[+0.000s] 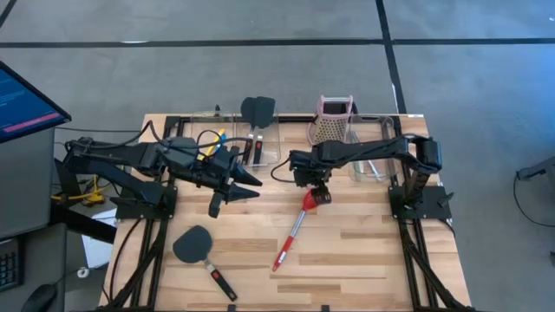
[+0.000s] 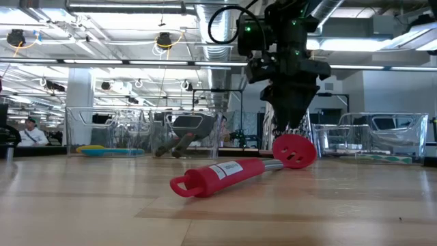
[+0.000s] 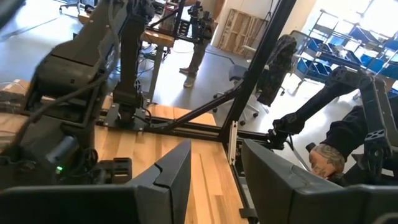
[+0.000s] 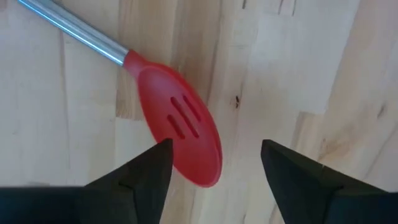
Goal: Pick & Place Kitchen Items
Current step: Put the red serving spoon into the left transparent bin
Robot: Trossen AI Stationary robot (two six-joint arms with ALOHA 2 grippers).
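Right gripper (image 1: 316,196) hangs straight down over the bowl end of the red spoon (image 1: 291,230), jaws spread wide and empty; in the right wrist view the slotted bowl (image 4: 180,127) sits partly between the two fingers (image 4: 140,177), off toward one of them, likely lined up for a grab near the neck. The spoon lies flat mid-counter (image 1: 364,243), handle pointing toward the front edge, free of everything else, so it's an easy top-down pick. Left gripper (image 1: 236,185) waits over the counter's left-centre, jaws open, holding nothing. One black spatula (image 1: 201,253) lies front-left on the counter, two more sit in the clear bin (image 1: 260,143) at the back left. Grater (image 1: 334,121) stands at the back edge.
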